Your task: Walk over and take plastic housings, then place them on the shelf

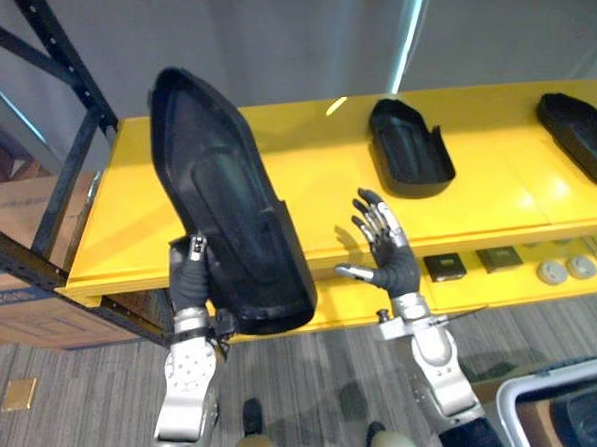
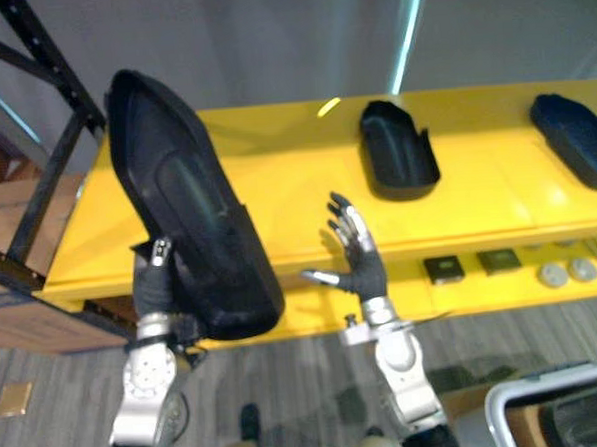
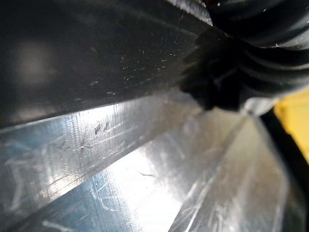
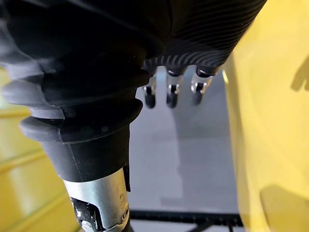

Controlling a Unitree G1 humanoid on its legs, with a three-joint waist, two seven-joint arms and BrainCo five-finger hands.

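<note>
Left hand (image 1: 189, 279) of the humanoid grips a long black plastic housing (image 1: 227, 187) by its lower end, thumb on the rim and fingers hidden behind the shell. It holds the piece tilted up over the near edge of the yellow shelf (image 1: 306, 183), at about 9 o'clock in the head view. Its right hand (image 1: 396, 263) hovers empty just right of centre, toward 4 o'clock, fingers spread, in front of the shelf's lip and apart from the load. A second housing (image 1: 409, 148) lies on the top deck at 1 o'clock and a third housing (image 1: 579, 134) at 3 o'clock. The placing step appears to be in hand. The next move likely calls for tipping the piece toward 12 o'clock and lowering it flat onto the bare yellow stretch at 9 o'clock of the second housing before the grip opens.
</note>
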